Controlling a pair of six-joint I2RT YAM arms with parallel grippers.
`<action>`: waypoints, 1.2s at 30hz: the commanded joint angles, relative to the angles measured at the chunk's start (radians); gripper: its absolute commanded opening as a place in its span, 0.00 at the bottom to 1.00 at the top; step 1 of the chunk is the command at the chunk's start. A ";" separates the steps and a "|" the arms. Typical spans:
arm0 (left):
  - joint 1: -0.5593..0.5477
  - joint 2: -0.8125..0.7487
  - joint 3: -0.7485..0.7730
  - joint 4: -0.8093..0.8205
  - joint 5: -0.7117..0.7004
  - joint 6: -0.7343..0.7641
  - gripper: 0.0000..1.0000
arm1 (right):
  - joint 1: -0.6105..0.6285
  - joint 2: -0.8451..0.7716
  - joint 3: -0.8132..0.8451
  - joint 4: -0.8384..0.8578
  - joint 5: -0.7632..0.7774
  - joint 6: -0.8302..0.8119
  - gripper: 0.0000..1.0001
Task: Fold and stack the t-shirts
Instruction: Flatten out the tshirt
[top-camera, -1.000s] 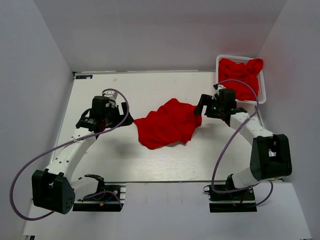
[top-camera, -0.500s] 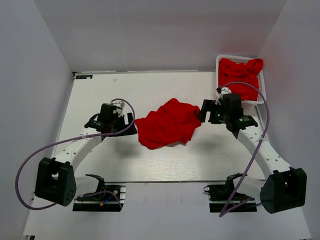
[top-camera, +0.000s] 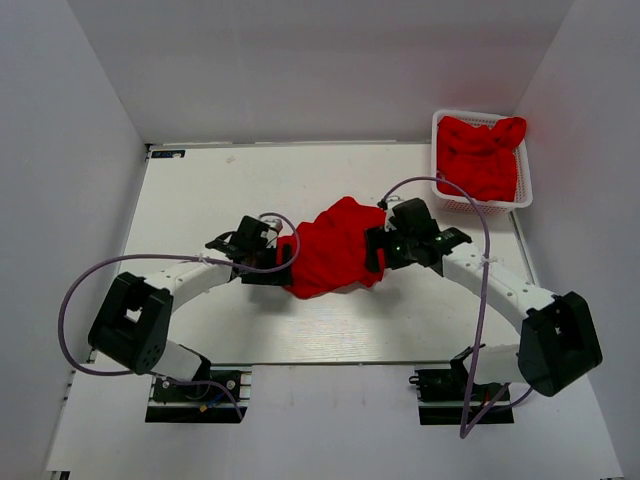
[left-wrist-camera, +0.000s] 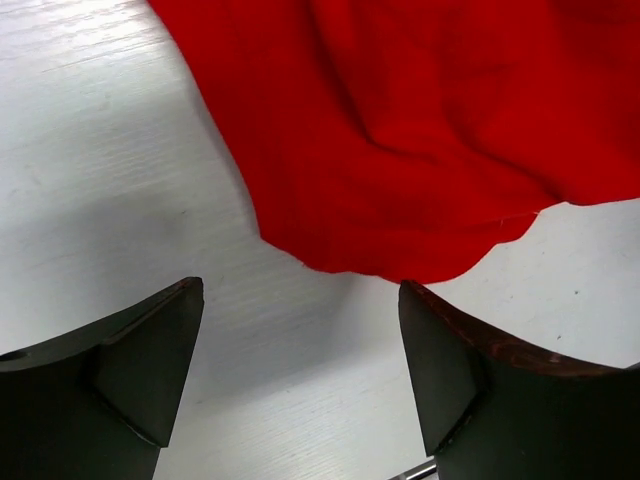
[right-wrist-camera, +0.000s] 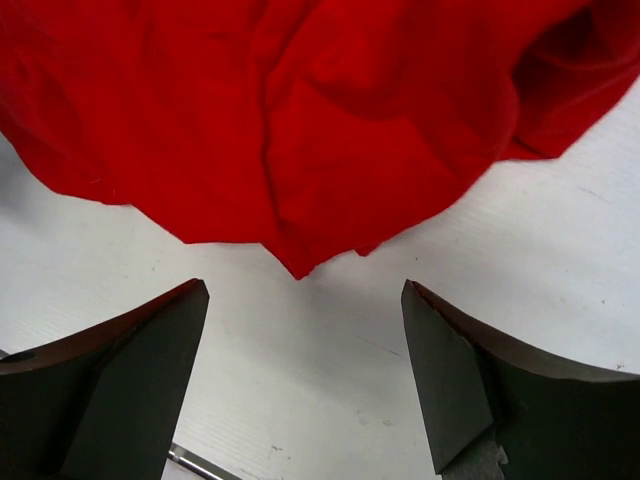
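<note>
A crumpled red t-shirt (top-camera: 335, 248) lies in a heap on the white table (top-camera: 200, 190), between my two grippers. My left gripper (top-camera: 283, 262) is open and empty at the heap's left edge; in the left wrist view the red cloth (left-wrist-camera: 400, 130) ends just ahead of the open fingertips (left-wrist-camera: 150, 350). My right gripper (top-camera: 373, 250) is open and empty at the heap's right edge; in the right wrist view a corner of the cloth (right-wrist-camera: 300, 150) points down between the fingertips (right-wrist-camera: 450, 370) without touching them. More red t-shirts (top-camera: 480, 155) lie piled in the basket.
A white lattice basket (top-camera: 523, 195) stands at the table's back right corner. Grey walls close in the table on the left, back and right. The arms' purple cables (top-camera: 90, 290) loop over the table's near sides.
Both grippers have moved inward at the left and right edges of the red heap, the left one also coming down. The heap has hardly moved.
</note>
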 joint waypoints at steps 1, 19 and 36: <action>-0.021 0.024 0.016 0.064 -0.025 -0.012 0.88 | 0.038 0.020 0.070 0.034 0.043 -0.022 0.83; -0.079 0.111 0.023 0.110 -0.165 -0.062 0.00 | 0.151 0.221 0.192 0.077 0.201 -0.035 0.77; -0.089 0.027 -0.007 0.130 -0.154 -0.062 0.00 | 0.196 0.379 0.244 0.105 0.330 -0.017 0.52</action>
